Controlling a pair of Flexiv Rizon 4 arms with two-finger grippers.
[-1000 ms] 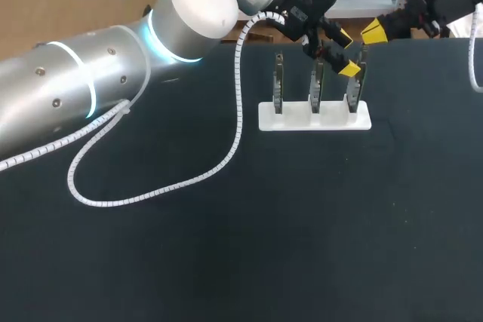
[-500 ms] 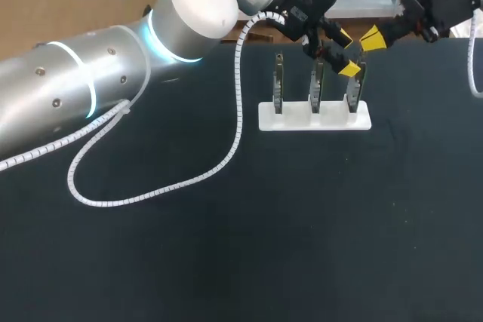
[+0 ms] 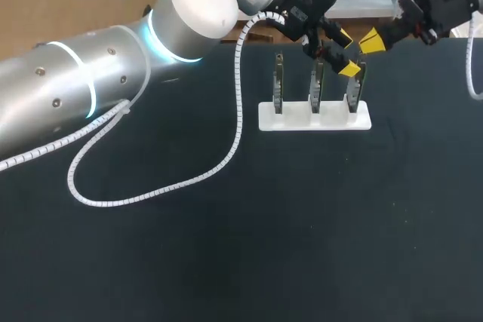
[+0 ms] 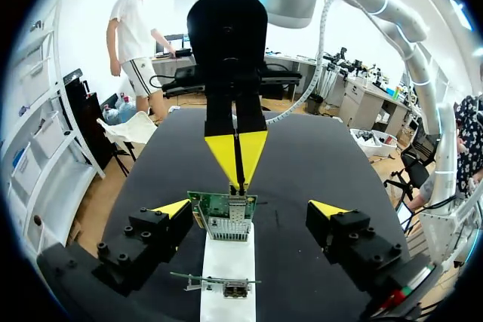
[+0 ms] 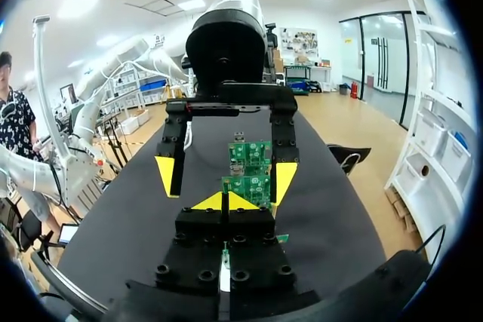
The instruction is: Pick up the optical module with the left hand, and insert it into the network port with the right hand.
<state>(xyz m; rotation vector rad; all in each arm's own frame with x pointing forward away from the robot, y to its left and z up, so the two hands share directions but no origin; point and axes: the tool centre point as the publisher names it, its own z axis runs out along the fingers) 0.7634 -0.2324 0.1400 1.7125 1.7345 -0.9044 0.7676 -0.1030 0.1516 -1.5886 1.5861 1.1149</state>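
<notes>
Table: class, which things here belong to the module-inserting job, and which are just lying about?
Belong to the job: three upright boards; white stand holding them; left gripper, open by the boards; right gripper, shut.

Just lying about: nothing; the white cable trailing over the table is the arm's own.

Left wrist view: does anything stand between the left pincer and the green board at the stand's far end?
Nothing visible does. The green board sits between the left pincer's open fingers, gaps on both sides. The right pincer, shut, hangs just beyond the board, not between.
</notes>
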